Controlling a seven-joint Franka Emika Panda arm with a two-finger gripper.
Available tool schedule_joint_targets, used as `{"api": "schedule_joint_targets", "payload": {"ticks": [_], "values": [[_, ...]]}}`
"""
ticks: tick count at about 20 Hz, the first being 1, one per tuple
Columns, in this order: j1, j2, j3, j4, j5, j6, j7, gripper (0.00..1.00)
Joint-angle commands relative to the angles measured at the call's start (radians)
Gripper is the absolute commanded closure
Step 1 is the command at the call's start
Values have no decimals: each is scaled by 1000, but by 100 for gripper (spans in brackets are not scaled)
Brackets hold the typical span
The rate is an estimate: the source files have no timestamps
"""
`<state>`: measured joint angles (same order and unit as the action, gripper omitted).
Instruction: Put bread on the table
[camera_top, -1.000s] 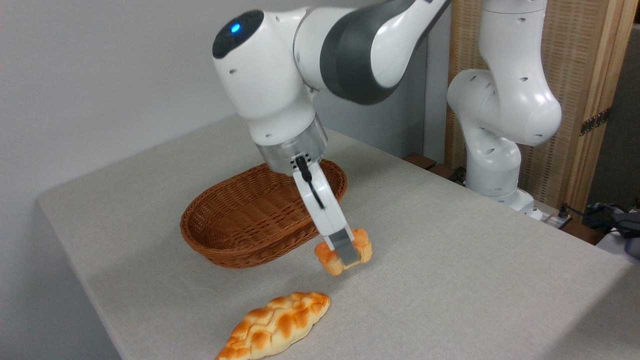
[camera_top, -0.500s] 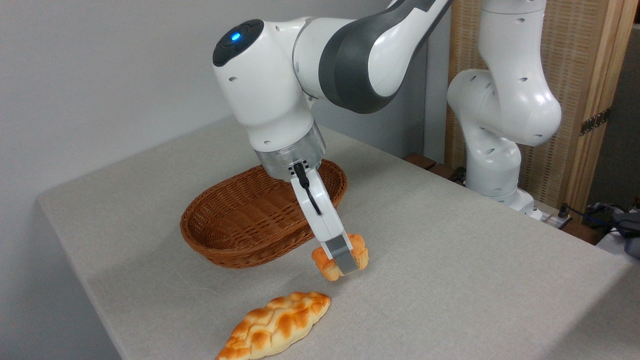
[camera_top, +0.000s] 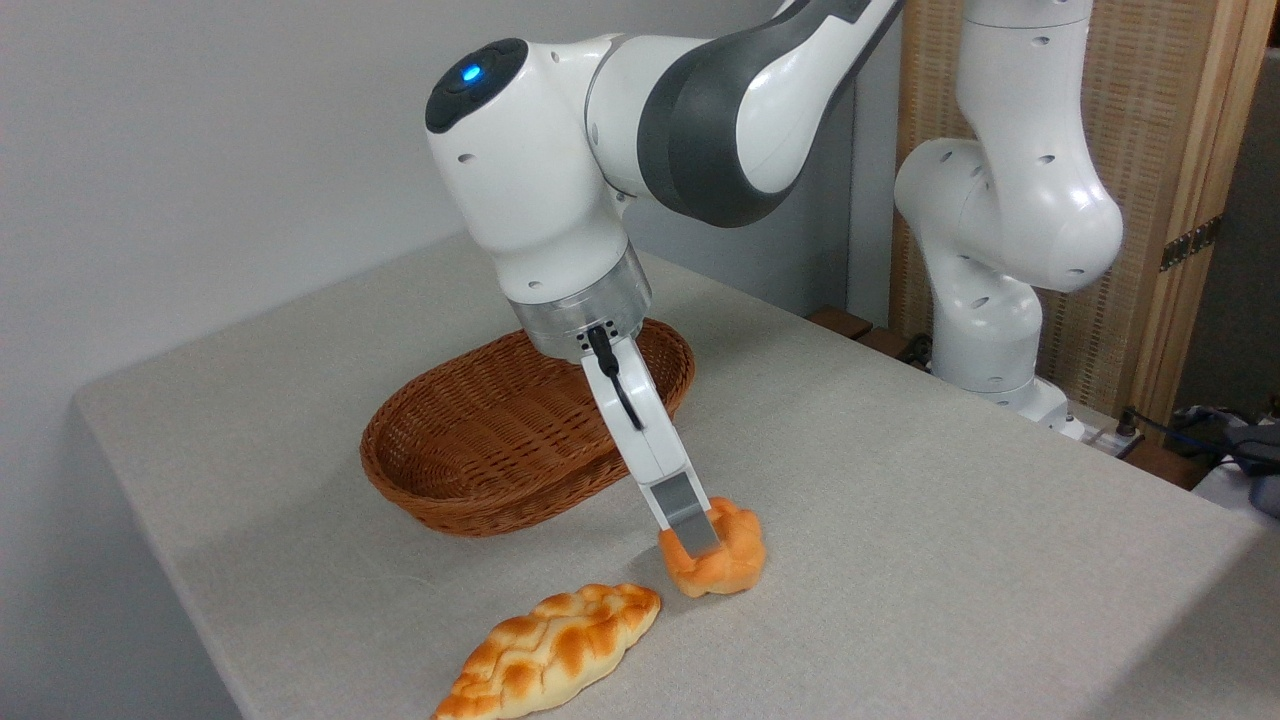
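On grey-beige cloth surface (camera_top: 900, 520), by plain grey wall: bread (camera_top: 722, 565), small round golden-orange bun, cracked lobed top, resting right of braided loaf (camera_top: 550, 650), in front of wicker basket (camera_top: 500, 440). Tool (camera_top: 695, 535) at bun; grip state unclear. No readable writing.

On the table (camera_top: 950, 520), the basket (camera_top: 480, 450) sits at center, the bun (camera_top: 722, 562) lies at its four o'clock just under the gripper (camera_top: 700, 535), and the braided loaf (camera_top: 550, 650) lies at the bun's seven o'clock.
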<state>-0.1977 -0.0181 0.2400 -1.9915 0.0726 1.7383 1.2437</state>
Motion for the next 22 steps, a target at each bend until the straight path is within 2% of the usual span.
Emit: {"api": "schedule_joint_targets", "payload": {"ticks": [1, 4, 5, 6, 10, 12, 14, 15, 22], "values": [[-9, -17, 10, -6, 16, 6, 14, 0], [-9, -28, 1, 45, 6, -3, -15, 0], [-6, -29, -7, 83, 0, -19, -59, 0], [-5, -25, -16, 132, -4, -40, -128, 0], [50, -14, -143, 239, -11, -62, -422, 0], [53, -6, -174, 290, -16, -62, -579, 0], [53, 10, -188, 330, -98, -60, -706, 0], [55, 12, -194, 338, -112, -60, -719, 0], [57, 33, -219, 367, -105, -52, -718, 0]]}}
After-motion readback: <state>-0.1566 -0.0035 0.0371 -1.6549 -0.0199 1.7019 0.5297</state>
